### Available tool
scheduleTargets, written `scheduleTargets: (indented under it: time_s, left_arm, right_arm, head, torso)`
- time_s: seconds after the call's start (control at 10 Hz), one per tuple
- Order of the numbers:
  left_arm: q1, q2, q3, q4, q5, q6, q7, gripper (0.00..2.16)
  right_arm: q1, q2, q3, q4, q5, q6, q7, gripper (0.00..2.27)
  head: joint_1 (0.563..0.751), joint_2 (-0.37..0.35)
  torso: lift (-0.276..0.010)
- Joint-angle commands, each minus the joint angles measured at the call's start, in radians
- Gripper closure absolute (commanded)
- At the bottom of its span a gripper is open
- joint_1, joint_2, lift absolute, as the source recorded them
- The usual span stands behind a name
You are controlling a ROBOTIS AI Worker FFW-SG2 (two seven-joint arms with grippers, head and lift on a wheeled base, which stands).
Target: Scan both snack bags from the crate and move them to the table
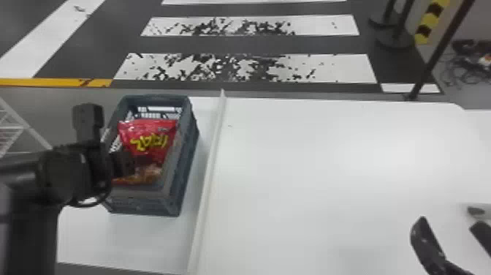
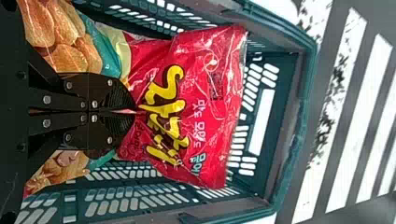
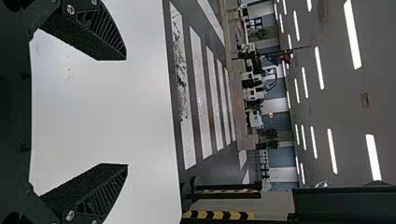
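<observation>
White table [image 1: 310,175], left tool [image 1: 125,164] pinching red snack bag [image 1: 148,137] in crate [image 1: 186,153], right tool [image 1: 447,223] spread wide

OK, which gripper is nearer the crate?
The left gripper, in the crate, closed on the red bag. The right gripper hangs over the table, well right of the crate.

Your three views: one wide from above, two from the wrists.
You look forward and down from the head, farthest back, over the crate [image 1: 187,146] and worktop [image 1: 310,164]; your left wrist view peers close into that crate, sharing the red snack bag [image 2: 217,149] with the head view, while your right wrist view (sideways, like its twin) faces out across the worktop towards the ceiling lights [image 3: 352,35], and the striped floor [image 1: 343,69] appears in all three.
</observation>
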Motion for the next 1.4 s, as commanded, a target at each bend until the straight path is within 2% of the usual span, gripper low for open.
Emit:
scheduleTargets:
  time_s: [0.0, 0.2, 0.9, 1.3]
  left_arm:
    - [0.040, -0.002, 0.022, -0.070, 0.006, -0.044, 0.019, 1.88]
    - [0.080, -0.002, 0.033, -0.125, 0.027, -0.093, 0.043, 1.88]
    - [0.092, -0.007, 0.012, -0.166, 0.023, -0.102, 0.033, 1.88]
    - [0.135, -0.008, 0.022, -0.266, 0.000, -0.096, 0.072, 1.88]
  right_arm:
    - [0.000, 0.004, 0.002, 0.000, -0.007, 0.000, 0.000, 0.11]
    - [0.003, 0.009, 0.002, 0.000, -0.007, -0.004, 0.002, 0.11]
    - [0.005, 0.013, -0.006, -0.003, -0.014, -0.007, 0.000, 0.11]
    - [0.000, 0.012, -0.006, 0.002, -0.020, -0.007, 0.002, 0.11]
  head:
    - [0.695, 0.112]
    - [0.695, 0.138]
    - [0.695, 0.115]
    - [0.695, 0.122]
  torso:
    - [-0.087]
    - [-0.087]
    - [-0.087]
    - [-0.087]
